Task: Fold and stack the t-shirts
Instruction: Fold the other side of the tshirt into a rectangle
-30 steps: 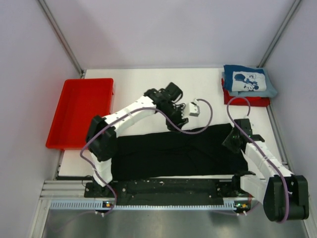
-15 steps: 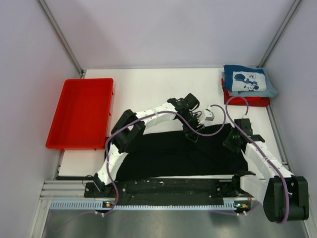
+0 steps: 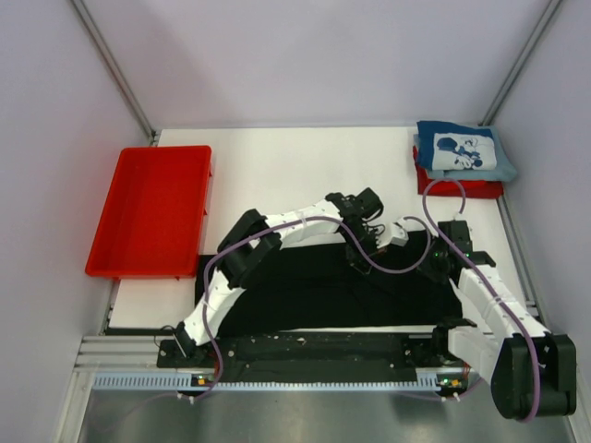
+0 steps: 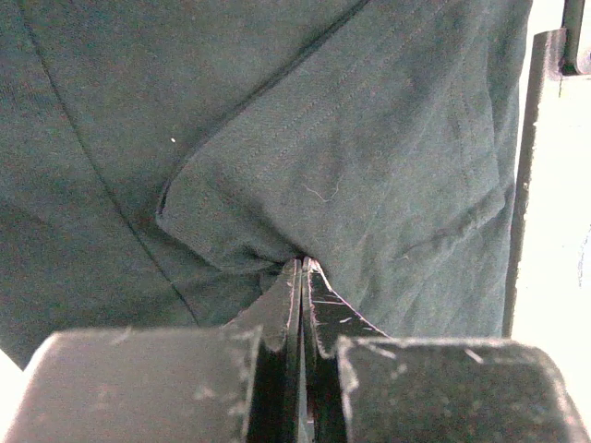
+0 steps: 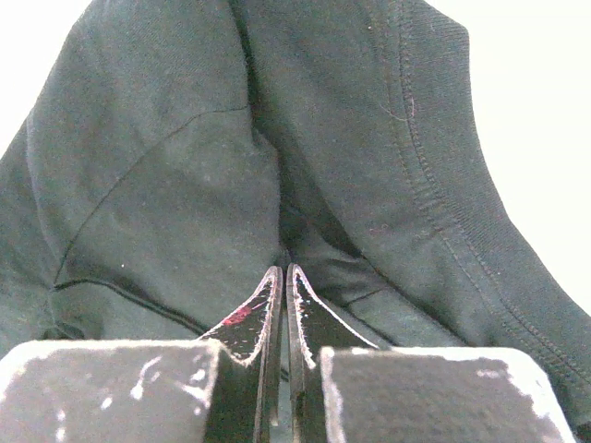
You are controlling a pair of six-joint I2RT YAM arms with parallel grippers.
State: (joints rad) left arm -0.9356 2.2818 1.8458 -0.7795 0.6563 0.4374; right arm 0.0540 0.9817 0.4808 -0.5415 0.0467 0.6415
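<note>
The large black t-shirt (image 3: pixel 305 288) lies in a bunched band across the near part of the table. My left gripper (image 3: pixel 357 251) reaches far to the right over it and is shut on a pinched fold of the black cloth (image 4: pixel 369 138), its fingertips (image 4: pixel 302 265) pressed together. My right gripper (image 3: pixel 432 262) is at the shirt's right end, shut on a fold of the same black shirt (image 5: pixel 166 166), with its tips (image 5: pixel 283 270) close together. The blue t-shirt with white print (image 3: pixel 462 152) lies folded on the folded red t-shirt (image 3: pixel 462 190) at the far right corner.
A red plastic tray (image 3: pixel 152 208) stands at the left edge of the white table (image 3: pixel 277 171). Purple cables loop from both wrists above the shirt. Grey walls enclose the table on three sides.
My left gripper has moved right and nearer and down, and has shut on the black cloth. The right arm has barely moved.
</note>
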